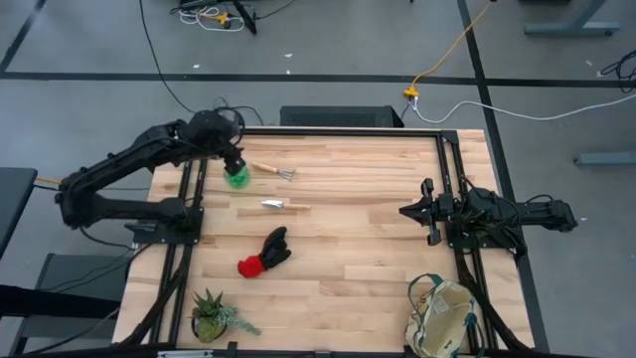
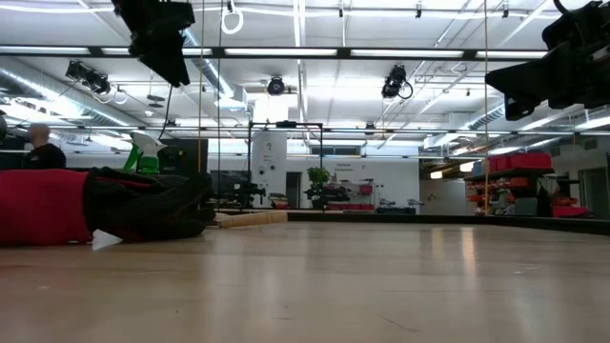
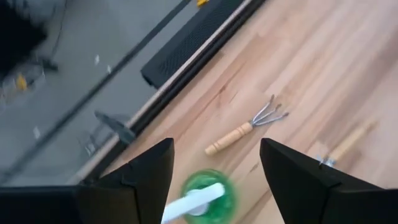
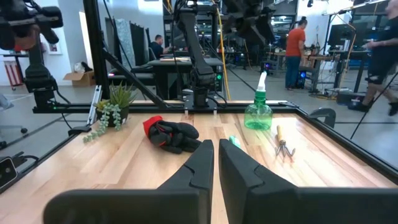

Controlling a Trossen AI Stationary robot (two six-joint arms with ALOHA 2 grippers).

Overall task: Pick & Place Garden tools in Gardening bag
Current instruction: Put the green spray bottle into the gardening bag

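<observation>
The left gripper (image 3: 214, 171) hung right over the green spray bottle (image 1: 237, 177), fingers spread wide and holding nothing, while the right gripper (image 1: 422, 211) waited pinched shut near the right rail. The bottle stood upright at the far left of the table, with the rake (image 1: 273, 170) just beside it. It looked centred between the fingers (hard to be sure from above). Risk: a slightly off descent could clip that tall white nozzle and topple it, and the gardening bag (image 1: 444, 318) sat well apart at the near right corner.
</observation>
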